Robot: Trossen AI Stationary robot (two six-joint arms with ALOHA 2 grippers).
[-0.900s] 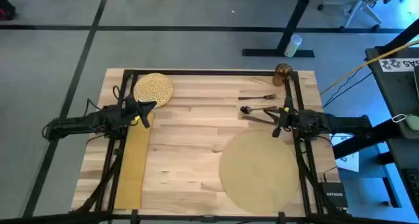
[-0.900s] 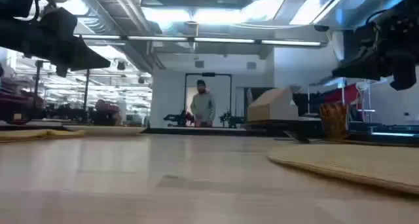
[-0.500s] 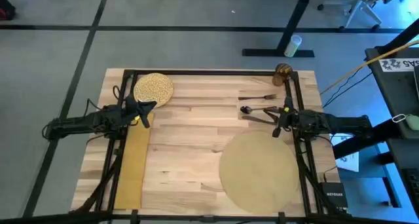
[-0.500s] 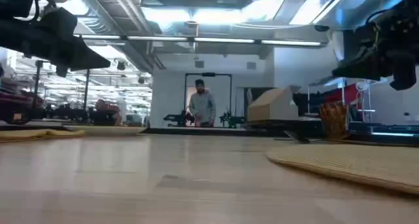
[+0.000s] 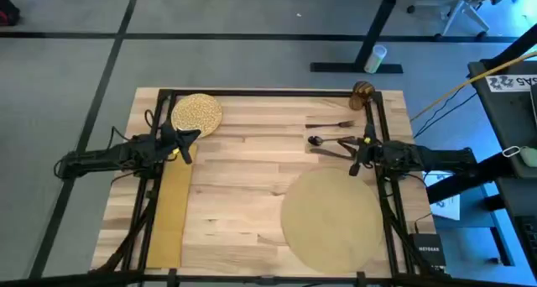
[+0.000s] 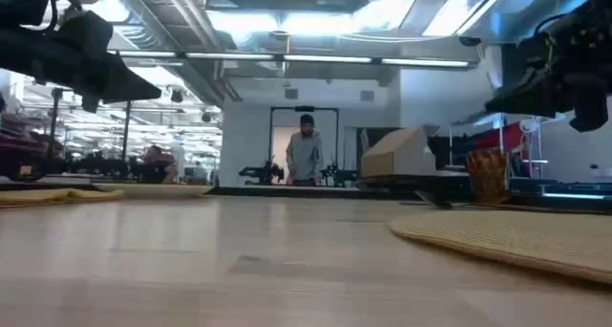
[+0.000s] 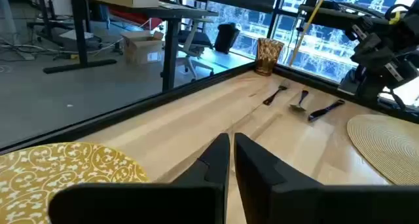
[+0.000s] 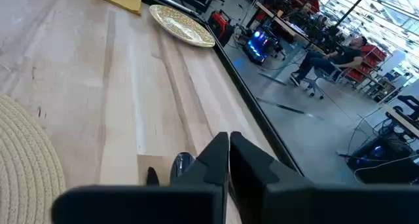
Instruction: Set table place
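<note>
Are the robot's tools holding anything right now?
No. The left tool and right tool are both shut and empty; the plate and cutlery lie on the table.

I have both arms stretched out level above the surface (image 5: 243,169), each reaching inward from its own side edge. My left end effector (image 5: 190,142) hangs over the left edge, toward the far left corner, fingers (image 7: 216,160) pressed together with only a thin slit between them. My right end effector (image 5: 355,155) hangs over the right edge, nearer the far right corner, its fingers (image 8: 215,160) likewise closed and gripping nothing. Neither one touches the surface.
</note>
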